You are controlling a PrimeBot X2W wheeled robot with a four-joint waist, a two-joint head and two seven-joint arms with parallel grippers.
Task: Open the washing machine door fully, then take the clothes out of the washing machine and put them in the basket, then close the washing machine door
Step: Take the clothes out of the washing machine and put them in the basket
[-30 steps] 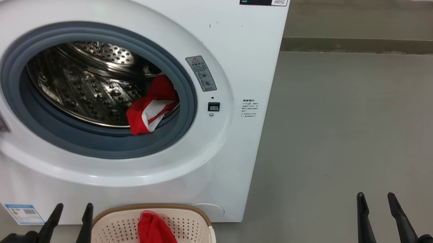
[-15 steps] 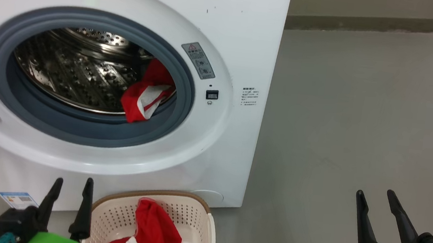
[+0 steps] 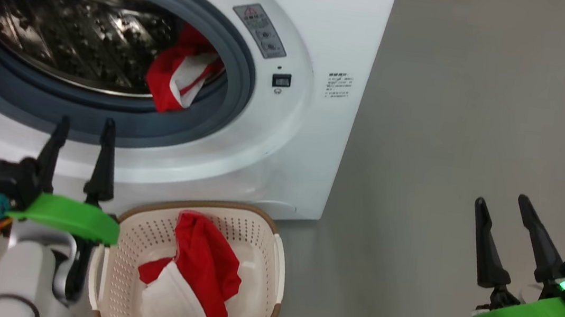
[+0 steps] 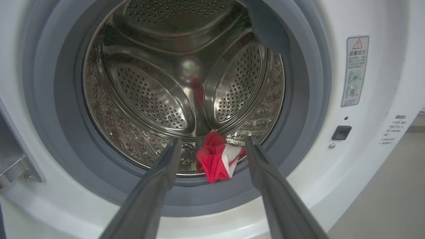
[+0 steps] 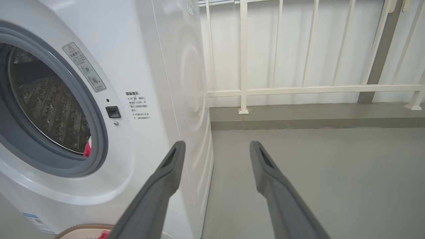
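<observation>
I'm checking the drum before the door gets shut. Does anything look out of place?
One red and white garment hangs out of the drum over the grey rubber ring, where it could get pinched at closing. Nothing looks spilled or damaged.

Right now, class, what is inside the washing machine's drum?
One red and white garment lies at the front lip of the drum, drooping onto the grey rubber ring. Elsewhere, bare steel shows. Anything beneath the garment is covered.
</observation>
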